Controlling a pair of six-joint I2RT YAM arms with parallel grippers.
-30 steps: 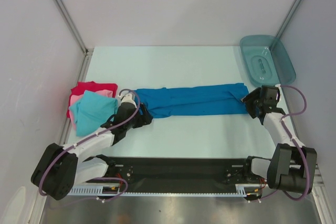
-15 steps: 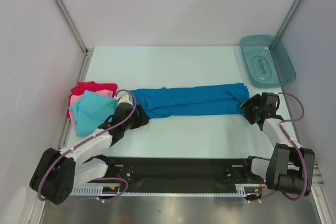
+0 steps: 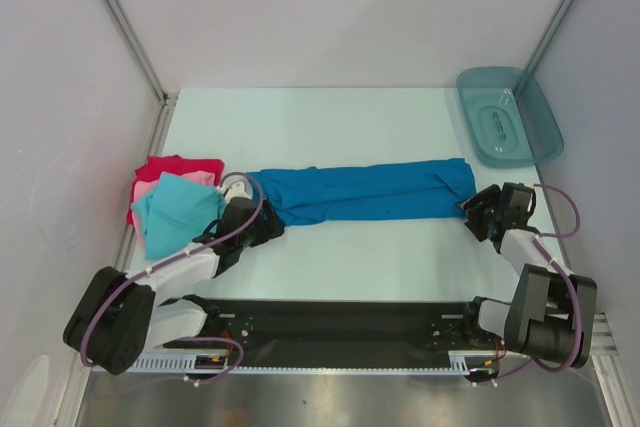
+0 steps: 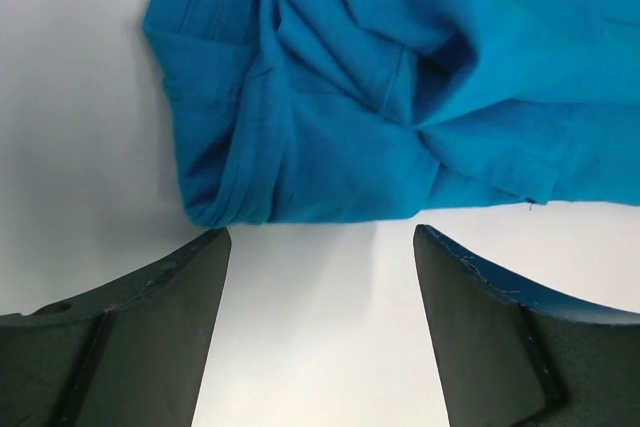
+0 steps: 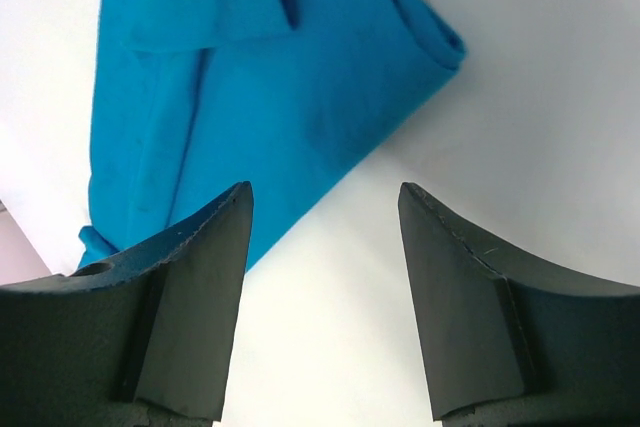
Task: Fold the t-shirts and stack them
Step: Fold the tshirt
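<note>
Only the right gripper (image 3: 480,215) has drawn back slightly, toward the near edge. At far left, a turquoise shirt (image 3: 175,209) tops the pink shirt (image 3: 145,190) and red shirt (image 3: 165,165). The left gripper (image 4: 320,237), spread and empty, sits just short of the long folded blue shirt (image 3: 370,190). The right gripper, at the blue shirt's other end, is also spread and empty.

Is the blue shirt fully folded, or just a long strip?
Just a strip: the blue shirt lies folded lengthwise, layered edges showing, not folded end to end.
</note>
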